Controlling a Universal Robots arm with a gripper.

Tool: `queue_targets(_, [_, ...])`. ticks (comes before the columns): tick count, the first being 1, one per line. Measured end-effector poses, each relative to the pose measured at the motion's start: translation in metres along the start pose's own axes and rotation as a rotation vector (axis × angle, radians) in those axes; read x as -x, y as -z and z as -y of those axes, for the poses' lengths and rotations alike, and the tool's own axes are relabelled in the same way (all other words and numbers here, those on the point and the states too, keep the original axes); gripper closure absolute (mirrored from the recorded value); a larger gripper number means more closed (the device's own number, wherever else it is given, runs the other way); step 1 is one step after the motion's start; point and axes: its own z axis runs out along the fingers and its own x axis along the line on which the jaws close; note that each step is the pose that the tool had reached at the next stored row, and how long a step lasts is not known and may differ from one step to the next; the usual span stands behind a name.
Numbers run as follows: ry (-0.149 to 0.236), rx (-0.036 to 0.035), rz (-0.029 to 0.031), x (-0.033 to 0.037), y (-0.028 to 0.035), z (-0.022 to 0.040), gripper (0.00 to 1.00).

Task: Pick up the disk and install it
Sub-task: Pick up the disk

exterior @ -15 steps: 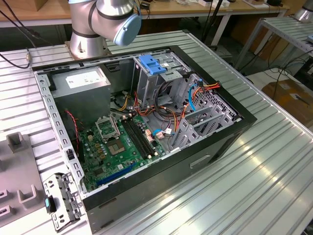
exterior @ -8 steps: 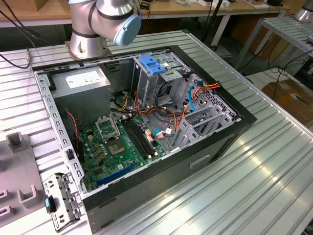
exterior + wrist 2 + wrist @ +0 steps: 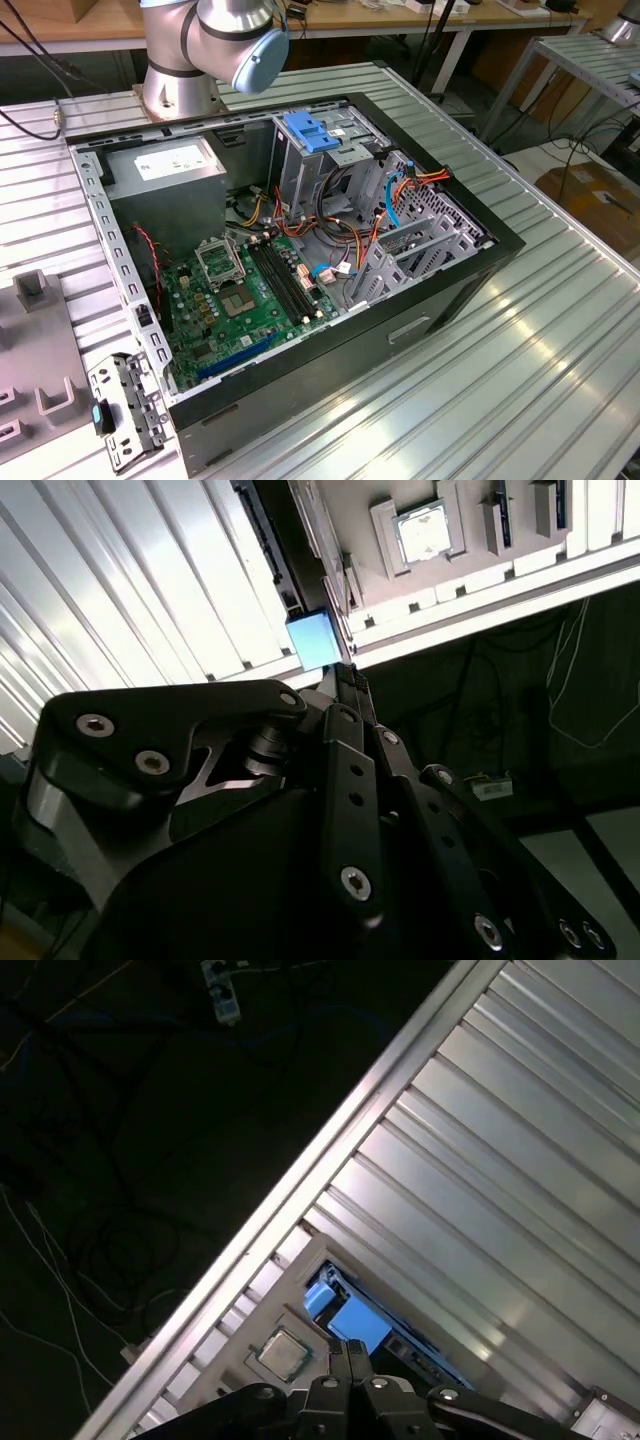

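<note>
**Above the disk's blue end, with the end effector closed**

In both wrist views the end effector has its two fingers drawn together, with no gap showing between them. The tips are well above the bright blue end of the disk. They neither pinch that blue edge nor touch it.

The disk appears edge-on, its dark side running away from the blue end. It lies along a pale grey tray that rests on the ribbed metal table, close to the table's edge. A square processor chip sits in a pocket of the same tray, near the disk's blue end.

In the exterior view an open computer case lies on the table with its green circuit board facing up. The arm is mounted on the table behind the case.
</note>
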Motion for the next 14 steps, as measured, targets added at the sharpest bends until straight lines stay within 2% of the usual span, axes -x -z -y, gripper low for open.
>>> queue_targets(4, [0.046, -0.0010, -0.0018, 0.0000, 0.0000, 0.0000, 0.89])
queue_targets(6, [0.086, -0.0019, -0.0034, 0.0000, 0.0000, 0.0000, 0.89])
queue_targets(9, [0.124, -0.0027, -0.0050, 0.0000, 0.0000, 0.0000, 0.89])
queue_targets(14, [0.207, -0.0046, -0.0083, 0.0000, 0.0000, 0.0000, 0.89])
